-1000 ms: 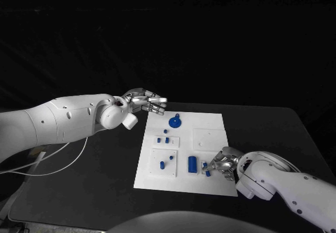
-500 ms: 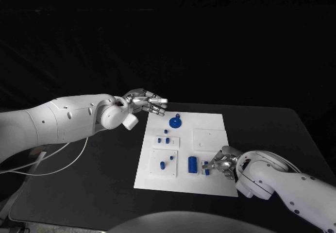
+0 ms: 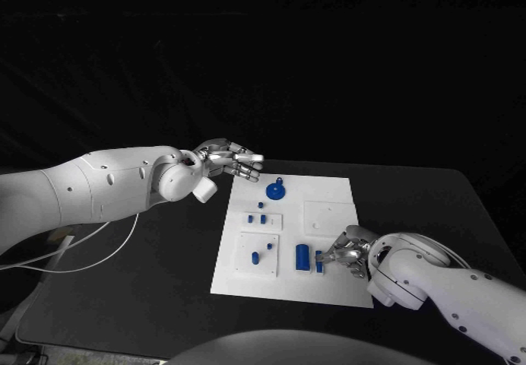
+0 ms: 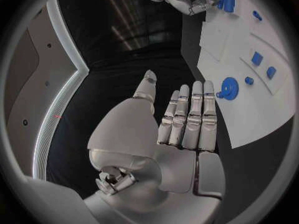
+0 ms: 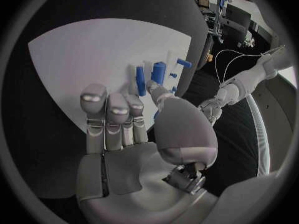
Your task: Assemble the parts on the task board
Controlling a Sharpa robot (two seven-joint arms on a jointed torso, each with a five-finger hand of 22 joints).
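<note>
Task board (image 3: pixel 329 199), a flat white rectangular plate, is lying in the middle of the matte black table (image 3: pixel 143 296), its long sides running from near to far, with small blue plastic parts sitting on it. A round blue gear-like disc (image 3: pixel 275 189) is resting near the board's far left corner, small blue pegs (image 3: pixel 255 219) are standing in a raised white block nearer the middle, and a larger blue cylinder (image 3: pixel 302 257) is lying on its side toward the near edge. The right silver many-fingered hand (image 3: pixel 344 254) is reaching over the board's near right part, just right of that cylinder, with its thumb and fingertips (image 5: pixel 107 104) gathering round a slim blue pin (image 5: pixel 141 80); whether they are actually gripping the pin cannot be told. The left silver many-fingered hand (image 3: pixel 227 162) is hovering off the board's far left corner, close to the gear, with its fingers (image 4: pixel 190 115) stretching out straight side by side, the thumb spreading apart, and nothing in its grasp. A thin white cable (image 3: pixel 88 255) is trailing across the table's left side, and beyond the table's far edge the room is lying in darkness.
</note>
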